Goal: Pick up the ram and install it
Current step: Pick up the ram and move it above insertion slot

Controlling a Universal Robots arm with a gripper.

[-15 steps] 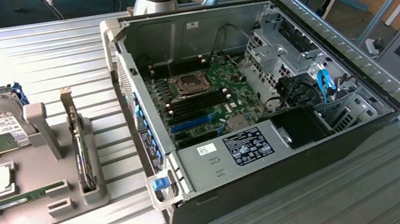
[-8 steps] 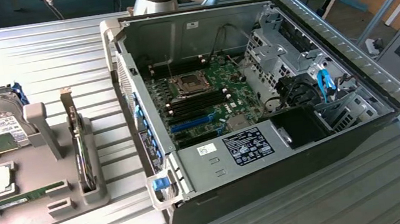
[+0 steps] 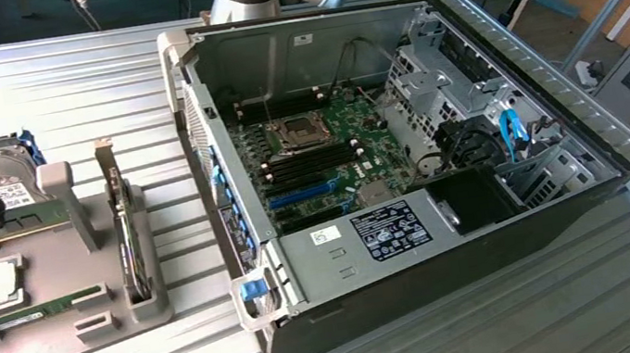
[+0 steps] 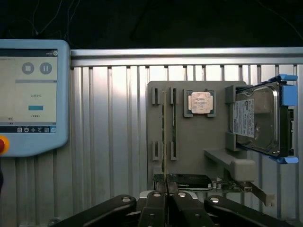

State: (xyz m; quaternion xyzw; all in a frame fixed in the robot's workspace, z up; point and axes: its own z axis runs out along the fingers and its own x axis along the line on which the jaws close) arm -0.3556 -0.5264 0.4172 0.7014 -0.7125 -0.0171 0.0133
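**Ram pinched in the jaws above the parts tray**

We see the gripper with its two dark fingers pressed together on the middle of the ram. The ram is a thin green stick that shows edge-on to the wrist camera and runs straight out from the fingertips. From that camera it lines up between the two columns of slot brackets on the grey parts tray below it.

In the exterior view the ram lies level at the exterior view's left edge, held by the black gripper over the back part of the tray.

Just beside the ram, its twin green stick sits in its own brackets on the tray. Next along the tray we find the square silver processor chip lying flat in its recess. Beyond that is the hard drive, lying flat with blue rails on its sides. An expansion card stands upright in a slot at the tray's side nearest the computer case.

The tray rests on a ribbed metal table. Well apart from it, towards the exterior view's right, the computer case lies open with its motherboard facing up. A teach pendant lies on the table away from the tray.
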